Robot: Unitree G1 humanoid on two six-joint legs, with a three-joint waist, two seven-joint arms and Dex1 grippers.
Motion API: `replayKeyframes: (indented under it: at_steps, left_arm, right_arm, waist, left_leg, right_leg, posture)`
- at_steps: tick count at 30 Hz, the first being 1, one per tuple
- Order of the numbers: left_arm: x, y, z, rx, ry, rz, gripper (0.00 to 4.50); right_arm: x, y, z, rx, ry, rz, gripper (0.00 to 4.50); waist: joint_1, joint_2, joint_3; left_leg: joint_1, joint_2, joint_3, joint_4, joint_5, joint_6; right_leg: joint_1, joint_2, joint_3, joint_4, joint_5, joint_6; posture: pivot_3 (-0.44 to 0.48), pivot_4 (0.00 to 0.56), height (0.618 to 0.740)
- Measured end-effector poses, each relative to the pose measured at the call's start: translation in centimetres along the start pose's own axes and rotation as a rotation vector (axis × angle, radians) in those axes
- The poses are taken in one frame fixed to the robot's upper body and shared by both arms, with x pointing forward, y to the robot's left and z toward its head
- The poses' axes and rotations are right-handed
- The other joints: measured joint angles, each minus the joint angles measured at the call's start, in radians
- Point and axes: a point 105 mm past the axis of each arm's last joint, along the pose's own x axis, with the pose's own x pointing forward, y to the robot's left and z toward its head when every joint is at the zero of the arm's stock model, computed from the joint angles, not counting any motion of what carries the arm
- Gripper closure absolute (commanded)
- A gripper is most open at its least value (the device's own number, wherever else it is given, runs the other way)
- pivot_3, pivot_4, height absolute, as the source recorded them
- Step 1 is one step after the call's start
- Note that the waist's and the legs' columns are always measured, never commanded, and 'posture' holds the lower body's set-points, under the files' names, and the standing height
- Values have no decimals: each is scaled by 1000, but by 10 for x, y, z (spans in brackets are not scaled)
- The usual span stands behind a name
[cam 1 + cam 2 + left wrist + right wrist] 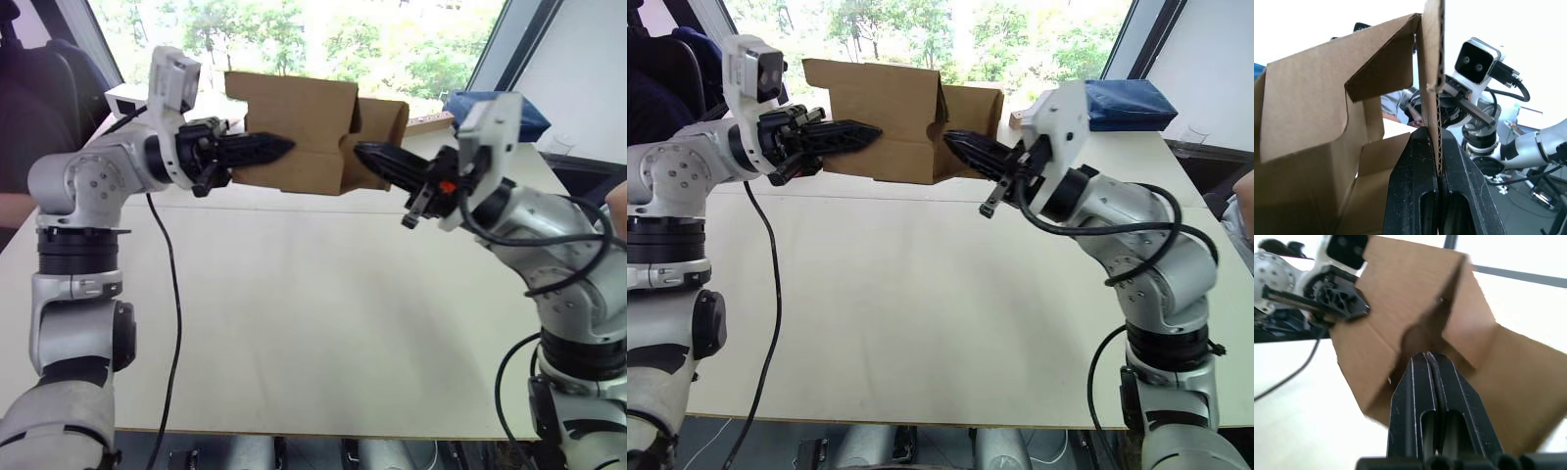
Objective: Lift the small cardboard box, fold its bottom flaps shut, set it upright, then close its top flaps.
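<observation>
A small cardboard box hangs in the air above the far part of a pale desk, held between the robot's two arms. The left hand reaches in from the left, its two black fingers pressed together on the edge of one cardboard panel, as the left wrist view shows. The right hand comes in from the right with its fingers together, the tips at the box's right side where a flap juts out; whether they pinch cardboard cannot be told. The box is open and loosely folded, one wall facing the camera and flaps standing out at angles. A dark blue object lies at the desk's far right corner. Trees show through the window behind.
</observation>
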Motion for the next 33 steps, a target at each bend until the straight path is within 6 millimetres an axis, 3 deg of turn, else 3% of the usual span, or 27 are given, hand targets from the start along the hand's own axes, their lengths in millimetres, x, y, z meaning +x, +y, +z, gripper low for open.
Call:
replayKeyframes:
  at_steps: [5,10,13,19,27,33]
  left_arm:
    - [-2,1,1,-4,-10,9,4500]
    - [-4,1,4,-2,-35,10,4500]
    - [0,1,3,-7,-41,0,4500]
    - [4,-3,4,-11,-42,-18,4500]
    - [8,-6,5,-6,-46,-30,4500]
    - [6,-4,-2,-29,-47,-21,4500]
  right_arm:
    - [-23,0,-5,63,73,-1,4476]
    - [-38,15,-32,138,205,37,4476]
    - [-34,18,-39,119,226,35,4476]
    - [-19,3,-34,46,166,-39,4476]
    - [4,8,-20,93,24,-22,4476]
    - [9,12,-16,129,-18,-4,4476]
  waist:
    - [2,0,0]
    - [0,0,0]
    - [-1,0,0]
    - [0,0,0]
    - [0,0,0]
    - [1,0,0]
  left_leg:
    - [0,0,0,0,0,0]
    - [0,0,0,0,0,0]
    - [0,0,0,0,0,0]
    - [0,0,0,0,0,0]
    - [0,0,0,0,0,0]
    - [0,0,0,0,0,0]
  right_leg:
    - [0,0,0,0,0,0]
    - [0,0,0,0,0,0]
    - [0,0,0,0,0,0]
    - [0,0,0,0,0,0]
    - [0,0,0,0,0,0]
    - [0,0,0,0,0,0]
  posture:
    - [0,150,740]
    - [0,150,740]
    - [0,150,740]
    - [0,150,740]
    - [0,150,740]
    - [0,150,740]
